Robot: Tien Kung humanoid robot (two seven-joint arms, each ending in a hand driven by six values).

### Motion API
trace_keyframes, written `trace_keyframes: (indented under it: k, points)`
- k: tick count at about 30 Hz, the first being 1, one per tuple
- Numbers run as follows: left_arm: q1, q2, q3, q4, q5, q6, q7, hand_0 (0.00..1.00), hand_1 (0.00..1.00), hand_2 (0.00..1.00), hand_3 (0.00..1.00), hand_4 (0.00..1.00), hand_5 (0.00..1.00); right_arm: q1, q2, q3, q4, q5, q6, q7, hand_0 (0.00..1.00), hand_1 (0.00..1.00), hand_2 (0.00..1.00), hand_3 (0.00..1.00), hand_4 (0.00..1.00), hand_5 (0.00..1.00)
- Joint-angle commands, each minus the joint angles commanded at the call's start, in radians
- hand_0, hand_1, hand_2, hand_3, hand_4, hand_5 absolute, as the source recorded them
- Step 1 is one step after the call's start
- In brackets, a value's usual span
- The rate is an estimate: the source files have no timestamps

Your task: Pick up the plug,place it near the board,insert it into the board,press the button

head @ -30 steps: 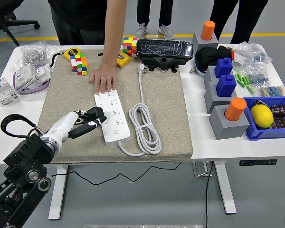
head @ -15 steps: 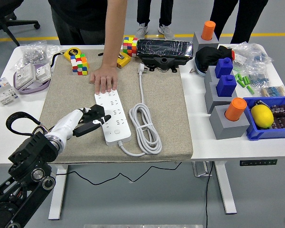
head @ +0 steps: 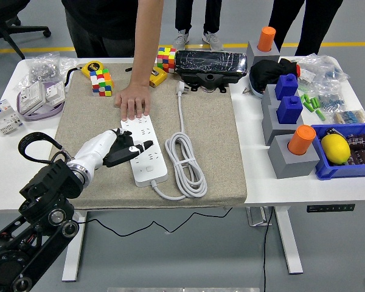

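Robot's left hand (head: 126,150), fingers loosely curled and holding nothing, hovers over the white power strip (head: 144,149); it seems to approach the button-pressing step, needing a fingertip lowered onto the switch.

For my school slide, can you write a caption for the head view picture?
The robot's left hand reaches over a white power strip while a person's hand holds its far end.

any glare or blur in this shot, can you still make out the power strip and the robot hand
Head view: even, soft lighting and sharp focus; the white power strip reads clearly on the beige mat, sockets visible. Glare shows on the plastic-wrapped black box at the far edge and on the clear plastic bags. The left hand is slightly soft at its dark fingers over the strip, casting only a faint shadow. A person's hand presses the strip's far end.
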Motion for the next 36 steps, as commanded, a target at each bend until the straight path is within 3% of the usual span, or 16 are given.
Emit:
trace_keyframes:
  k: [19,30,36]
  points:
    - [-0.004,0.003,-0.029,-0.023,0.027,0.026,0.0,0.924,0.873,0.868,0.85,0.998,0.998,0.001,-0.001,0.003,0.0,0.0,-0.002,0.001,0.804,0.746,0.737,0.78,0.998,0.998]
    - [0.002,0.012,-0.048,-0.034,0.082,-0.054,0.0,0.921,0.864,0.853,0.848,0.998,0.998,-0.004,0.001,0.003,0.0,-0.001,-0.002,0.0,0.804,0.747,0.737,0.78,0.998,0.998]
    - [0.007,0.009,-0.047,-0.015,0.082,-0.058,0.0,0.92,0.865,0.856,0.847,0.998,0.998,-0.005,0.002,0.003,0.0,-0.002,-0.004,0.001,0.804,0.746,0.737,0.781,0.998,0.998]
